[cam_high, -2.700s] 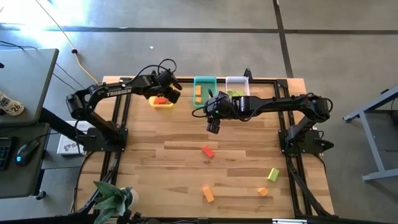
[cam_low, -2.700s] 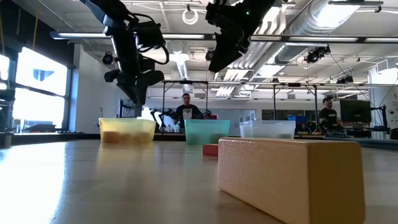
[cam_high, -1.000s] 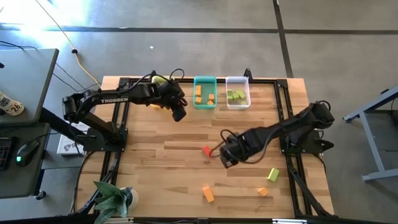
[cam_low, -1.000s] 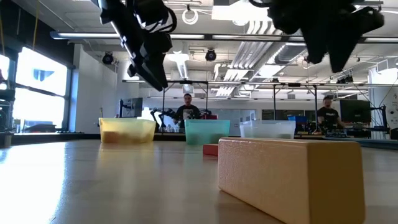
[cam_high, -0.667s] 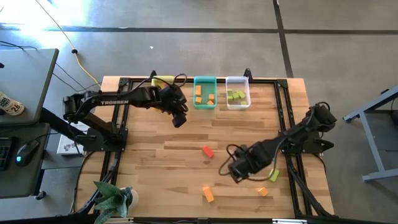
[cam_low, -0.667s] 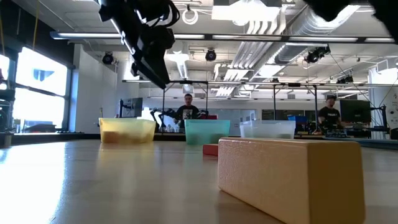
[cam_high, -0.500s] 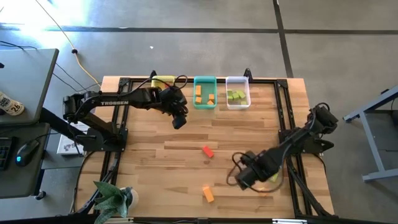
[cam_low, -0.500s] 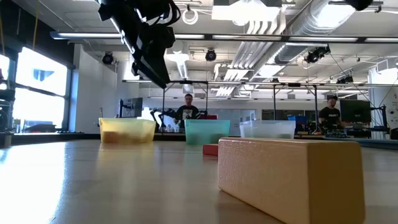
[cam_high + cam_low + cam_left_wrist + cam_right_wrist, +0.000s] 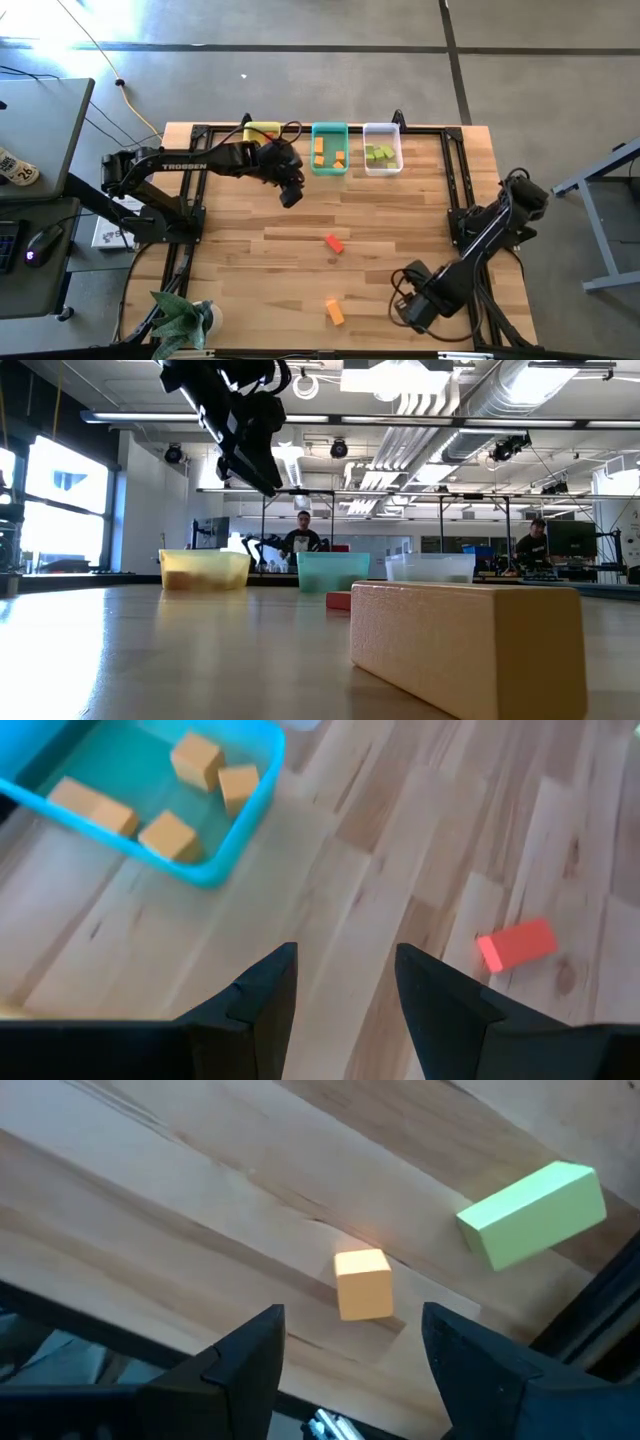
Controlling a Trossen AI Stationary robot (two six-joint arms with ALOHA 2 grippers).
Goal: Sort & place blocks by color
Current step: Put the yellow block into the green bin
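The right gripper (image 9: 350, 1345) hangs low over the table's near right corner with its dark, flat fingers (image 9: 250, 1360) spread and nothing between them. Just ahead of it an orange cube (image 9: 362, 1285) sits on the pale wood, and a light green bar (image 9: 532, 1214) lies near it, apart from the cube. Seen from above, the right arm (image 9: 480, 245) is folded down along the table's right rail, wrist near the front edge.

The left gripper (image 9: 340, 985) is also spread and empty, above the boards near the teal bin (image 9: 235, 835), a smooth plastic tub holding four orange blocks (image 9: 168, 835). A red bar (image 9: 516, 944) lies flat on the wood farther out, near the table's middle (image 9: 334, 243). The left arm (image 9: 190, 162) reaches straight across from its base, and white lettering on it reads TROSSEN.

An orange bar (image 9: 335, 312) lies near the front edge; from the low camera it fills the foreground as a matte, grainy block (image 9: 465, 645). Along the back stand the yellow bin (image 9: 262, 129), the teal bin, and a clear bin (image 9: 382, 132) holding green blocks (image 9: 378, 153). The table (image 9: 250, 250) is planked light wood.
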